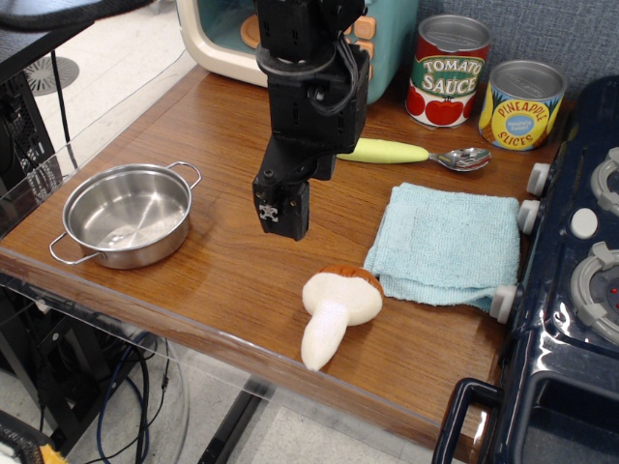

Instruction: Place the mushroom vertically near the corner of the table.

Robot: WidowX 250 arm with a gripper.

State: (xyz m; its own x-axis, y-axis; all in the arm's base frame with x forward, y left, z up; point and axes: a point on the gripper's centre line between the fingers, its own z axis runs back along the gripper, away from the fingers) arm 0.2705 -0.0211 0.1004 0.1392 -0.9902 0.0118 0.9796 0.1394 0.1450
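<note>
Mushroom (338,309) lies sideways at table (222,135) edge; tool (280,215) empty, opening unclear.

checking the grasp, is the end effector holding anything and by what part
Nothing is held. The end effector hangs above the table, apart from the mushroom, which lies on its side near the front edge.

"TOMATO SAUCE" on red can (450,72); seemingly "PINEAPPLE SLICES" on yellow can (522,105)

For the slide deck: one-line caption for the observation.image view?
Gripper hangs above the table; mushroom lies on its side at the front edge.
</note>
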